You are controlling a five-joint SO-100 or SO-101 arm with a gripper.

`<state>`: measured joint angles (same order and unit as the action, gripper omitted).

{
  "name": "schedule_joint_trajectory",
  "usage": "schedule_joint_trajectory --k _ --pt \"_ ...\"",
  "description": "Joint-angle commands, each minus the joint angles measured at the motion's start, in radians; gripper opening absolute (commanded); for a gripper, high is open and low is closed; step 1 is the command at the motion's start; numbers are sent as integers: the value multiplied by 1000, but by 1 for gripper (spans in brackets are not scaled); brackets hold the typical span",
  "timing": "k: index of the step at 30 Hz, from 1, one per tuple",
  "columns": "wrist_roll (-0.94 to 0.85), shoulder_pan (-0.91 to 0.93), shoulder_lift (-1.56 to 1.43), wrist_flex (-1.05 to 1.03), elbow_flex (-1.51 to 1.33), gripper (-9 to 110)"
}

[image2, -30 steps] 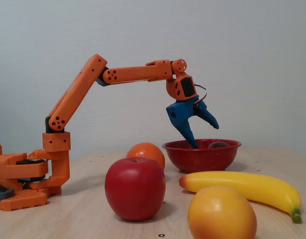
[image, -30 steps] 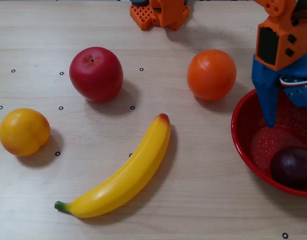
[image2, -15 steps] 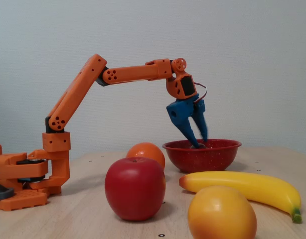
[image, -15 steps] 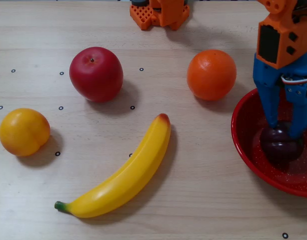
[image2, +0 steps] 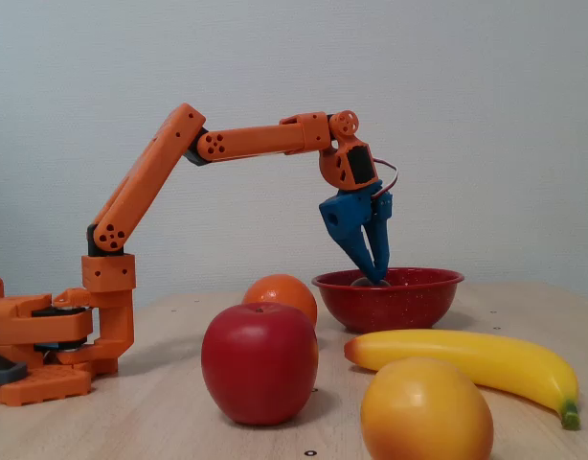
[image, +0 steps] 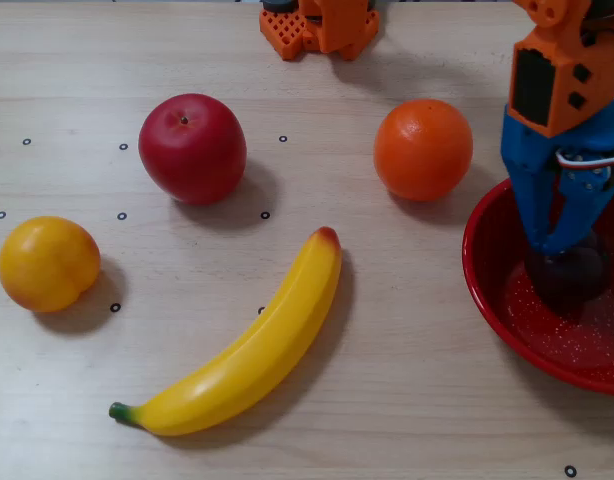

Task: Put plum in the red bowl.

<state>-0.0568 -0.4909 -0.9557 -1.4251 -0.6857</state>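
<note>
**The plum sits in the red bowl with the tool just above it**

We see the plum [image: 575, 277] inside the red bowl [image: 487, 290], at the right side of the overhead view. It is dark and round, and it lies near the middle of the part of the bowl we can see. In the fixed view only a tiny bit of the plum [image2: 368, 282] peeks over the bowl's rim [image2: 409, 298].

The blue tool [image: 557, 250] points down into the bowl. Its two fingers [image: 532, 205] are close together, and their tips meet at the top of the plum. It looks like the tool is shut but not holding the plum, with no gap left between the fingers. In the fixed view the tool [image2: 374, 278] reaches just past the rim.

The orange arm [image2: 246, 144] stretches from its base [image2: 45, 345] on the left, over to the bowl.

Other fruits lie on the light wooden table [image: 387, 400]. An orange [image: 423, 150] sits just beside the bowl in the overhead view. A red apple [image: 192, 148] is farther left. A long yellow banana [image: 249, 345] lies in the middle. A yellow-orange round fruit [image: 48, 263] sits at the far left, well apart from the bowl.
</note>
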Motion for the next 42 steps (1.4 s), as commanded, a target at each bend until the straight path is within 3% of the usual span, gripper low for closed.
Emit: schedule_joint_trajectory --k 1,42 --pt "3 44 -252 -41 91 0" --pt "-66 476 -1292 -92 -988 0"
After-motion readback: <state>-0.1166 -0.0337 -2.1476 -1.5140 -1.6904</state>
